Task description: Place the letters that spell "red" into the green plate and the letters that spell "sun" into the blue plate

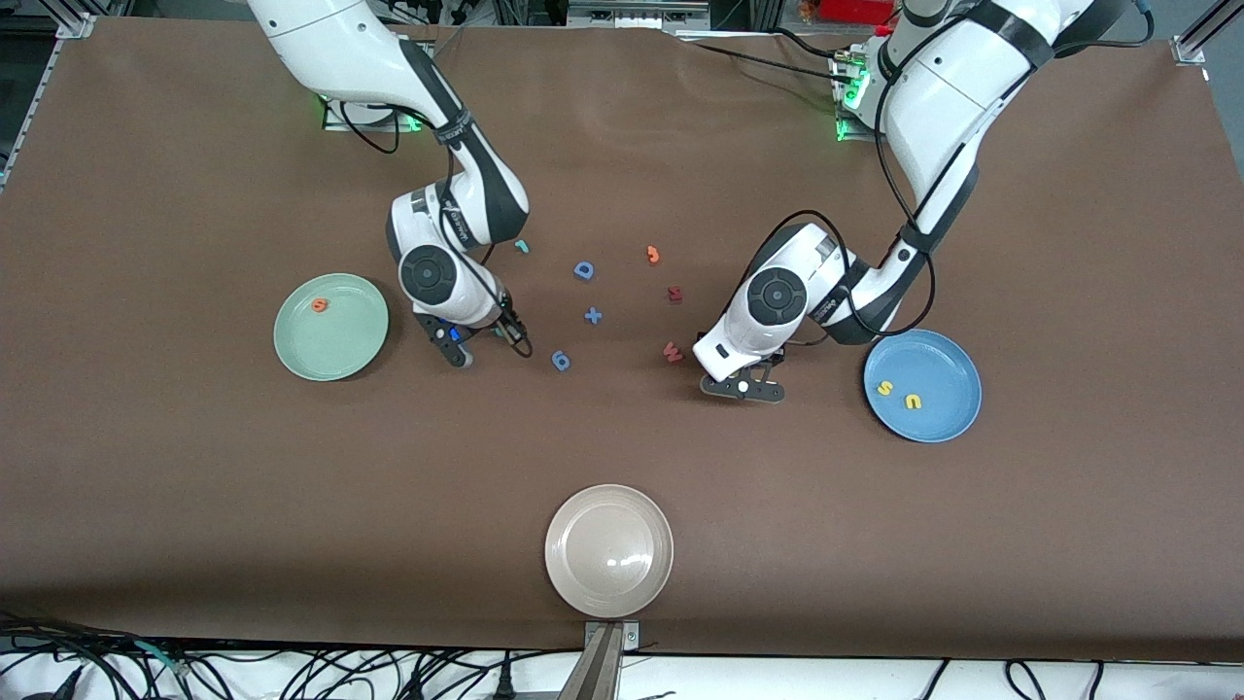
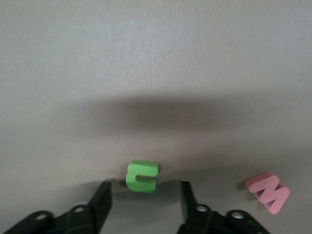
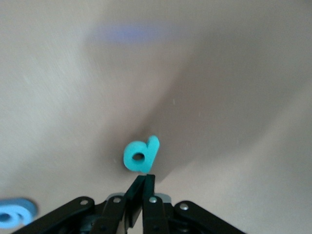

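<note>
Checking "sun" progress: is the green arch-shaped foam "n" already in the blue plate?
No: the green arch-shaped foam "n" lies on the table between the left gripper's open fingers.

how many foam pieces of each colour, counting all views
teal: 2
orange: 2
blue: 3
red: 2
yellow: 2
green: 1
total: 12
</note>
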Robot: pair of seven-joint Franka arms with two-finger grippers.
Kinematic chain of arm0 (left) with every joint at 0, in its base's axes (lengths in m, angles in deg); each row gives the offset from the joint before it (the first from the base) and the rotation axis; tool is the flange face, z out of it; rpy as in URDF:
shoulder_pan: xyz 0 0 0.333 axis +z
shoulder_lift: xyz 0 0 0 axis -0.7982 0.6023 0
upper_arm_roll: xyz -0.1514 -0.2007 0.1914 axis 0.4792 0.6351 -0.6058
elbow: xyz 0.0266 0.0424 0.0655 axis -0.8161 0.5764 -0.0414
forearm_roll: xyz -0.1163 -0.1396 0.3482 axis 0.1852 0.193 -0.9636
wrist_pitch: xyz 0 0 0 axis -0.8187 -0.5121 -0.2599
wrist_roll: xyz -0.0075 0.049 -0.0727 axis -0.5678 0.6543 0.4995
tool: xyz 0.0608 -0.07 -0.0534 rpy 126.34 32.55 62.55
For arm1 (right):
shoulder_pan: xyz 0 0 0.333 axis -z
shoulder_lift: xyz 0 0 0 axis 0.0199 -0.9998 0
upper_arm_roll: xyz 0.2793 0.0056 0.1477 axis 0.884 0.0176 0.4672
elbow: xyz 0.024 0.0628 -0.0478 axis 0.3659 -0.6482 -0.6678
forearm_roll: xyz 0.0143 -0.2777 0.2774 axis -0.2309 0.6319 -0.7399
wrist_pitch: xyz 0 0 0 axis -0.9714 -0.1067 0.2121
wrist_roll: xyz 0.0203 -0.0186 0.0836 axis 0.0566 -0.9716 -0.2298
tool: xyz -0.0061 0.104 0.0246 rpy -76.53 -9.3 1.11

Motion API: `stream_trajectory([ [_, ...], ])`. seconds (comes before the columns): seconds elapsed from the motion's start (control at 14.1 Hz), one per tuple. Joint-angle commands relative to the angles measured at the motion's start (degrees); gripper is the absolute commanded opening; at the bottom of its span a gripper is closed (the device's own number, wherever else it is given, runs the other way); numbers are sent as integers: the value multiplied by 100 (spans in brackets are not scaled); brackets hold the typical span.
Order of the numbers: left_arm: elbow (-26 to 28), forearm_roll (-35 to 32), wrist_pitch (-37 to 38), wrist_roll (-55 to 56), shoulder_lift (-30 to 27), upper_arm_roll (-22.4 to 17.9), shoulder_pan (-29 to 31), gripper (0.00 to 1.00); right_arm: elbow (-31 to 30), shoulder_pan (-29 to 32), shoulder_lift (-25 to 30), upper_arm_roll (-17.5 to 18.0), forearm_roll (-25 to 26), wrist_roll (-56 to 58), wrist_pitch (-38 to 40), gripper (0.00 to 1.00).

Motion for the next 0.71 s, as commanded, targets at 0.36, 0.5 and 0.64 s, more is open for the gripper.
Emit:
stream_trajectory([
  [0.36, 42, -219, -263, 121, 19, -32, 21, 53, 42, -41, 1114, -371, 30, 1564, 1610, 0],
  [0.5, 51, -333, -263, 129, 36, -32, 38, 47, 218, -41, 1403, -494, 423, 2269, 2208, 2],
  [0.64, 51, -342, -263, 129, 36, -32, 47, 18, 367, -41, 1737, -503, 776, 2735, 2867, 13],
])
